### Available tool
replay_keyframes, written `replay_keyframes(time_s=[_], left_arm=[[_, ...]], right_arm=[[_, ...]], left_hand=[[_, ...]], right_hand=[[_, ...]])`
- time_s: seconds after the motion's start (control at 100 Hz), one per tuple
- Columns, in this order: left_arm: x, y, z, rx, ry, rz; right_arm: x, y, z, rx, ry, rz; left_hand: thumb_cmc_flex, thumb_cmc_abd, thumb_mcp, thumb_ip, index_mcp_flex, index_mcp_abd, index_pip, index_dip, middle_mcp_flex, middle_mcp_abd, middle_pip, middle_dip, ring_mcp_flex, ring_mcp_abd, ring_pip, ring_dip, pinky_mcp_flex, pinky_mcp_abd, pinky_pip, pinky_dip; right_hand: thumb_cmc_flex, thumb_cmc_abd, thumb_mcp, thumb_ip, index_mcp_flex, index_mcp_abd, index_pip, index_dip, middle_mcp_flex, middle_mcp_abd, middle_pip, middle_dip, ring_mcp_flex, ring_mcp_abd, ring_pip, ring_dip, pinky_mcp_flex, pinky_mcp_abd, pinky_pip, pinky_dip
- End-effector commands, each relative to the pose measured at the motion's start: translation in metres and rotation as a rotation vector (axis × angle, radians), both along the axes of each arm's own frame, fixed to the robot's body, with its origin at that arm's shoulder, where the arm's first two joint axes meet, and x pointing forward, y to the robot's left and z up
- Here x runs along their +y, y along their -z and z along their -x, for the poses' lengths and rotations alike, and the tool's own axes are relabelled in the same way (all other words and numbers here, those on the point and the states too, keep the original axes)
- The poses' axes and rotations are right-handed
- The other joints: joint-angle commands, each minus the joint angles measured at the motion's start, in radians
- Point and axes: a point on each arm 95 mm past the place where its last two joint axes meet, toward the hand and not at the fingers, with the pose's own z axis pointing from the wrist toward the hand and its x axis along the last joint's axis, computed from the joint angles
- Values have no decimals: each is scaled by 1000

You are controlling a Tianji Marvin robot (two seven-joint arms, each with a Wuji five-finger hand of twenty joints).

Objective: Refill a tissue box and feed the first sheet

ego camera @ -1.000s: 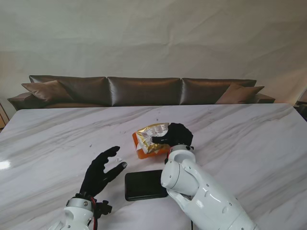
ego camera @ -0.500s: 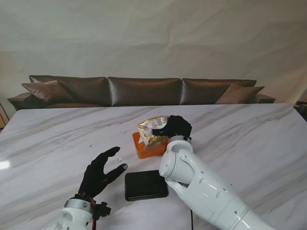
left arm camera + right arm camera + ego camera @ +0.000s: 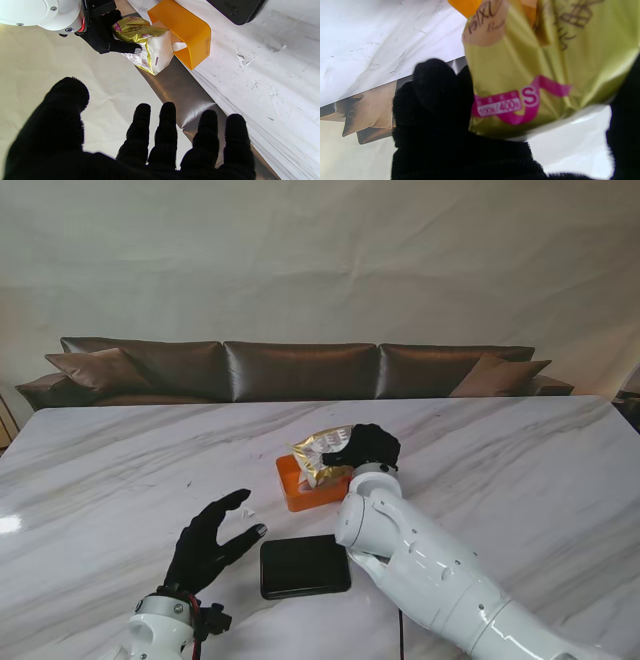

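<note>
Since a second ago, right hand (image 3: 362, 448), gripping the crinkly gold plastic tissue pack (image 3: 322, 453), lowered it near the orange box (image 3: 303, 488) toward 12 o'clock; left hand (image 3: 213, 537) idles splayed, so refilling isn't done.

orange tissue box (image 3: 300, 488); gold-yellow tissue pack (image 3: 322, 450), magenta label; black lid (image 3: 304, 565); white marble-veined table (image 3: 520, 470).

Long dark brown leather sofa (image 3: 300, 370) with cushions at both ends along the far side, plain cream fabric backdrop wall (image 3: 320, 260) behind it, white grey-veined marble table (image 3: 520, 470) in front, soft even light
</note>
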Motion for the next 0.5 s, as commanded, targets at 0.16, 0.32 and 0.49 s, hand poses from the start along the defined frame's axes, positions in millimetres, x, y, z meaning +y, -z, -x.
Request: replay_keyframes(time_s=[0.16,0.32,0.49], left_arm=[[-1,2,0,20,9,0],[0,4,0,27,8,5],[0,4,0,34,11,3]], right_arm=[[9,5,-6,10,-7,-16],[12,11,-11,16,3,-16],[15,19,-15,31,30,-17]], left_hand=[[-5,31,-31,-1,-26,-21,-24,-14,-49,-40,-17,-10,-29,-26,-13,-9,-24,17,-18,-6],[-4,31,-31,-1,-25,-20,-24,-14,-46,-39,-15,-9,-27,-25,-12,-8,-23,17,-18,-5],[-5,32,-31,-1,-24,-20,-24,-14,-44,-40,-14,-9,-25,-25,-11,-7,-23,17,-19,-4]], right_hand=[[170,130,142,34,6,-420,196,-43,-1,-133,-17,-39,-12,-84,-45,-4,12,-85,33,-14],[166,118,113,26,-21,-402,199,-56,-23,-131,-20,-47,-24,-81,-52,-5,2,-82,24,-19],[156,117,68,16,-60,-377,204,-69,-60,-125,-16,-53,-50,-75,-58,-4,-20,-77,14,-23]])
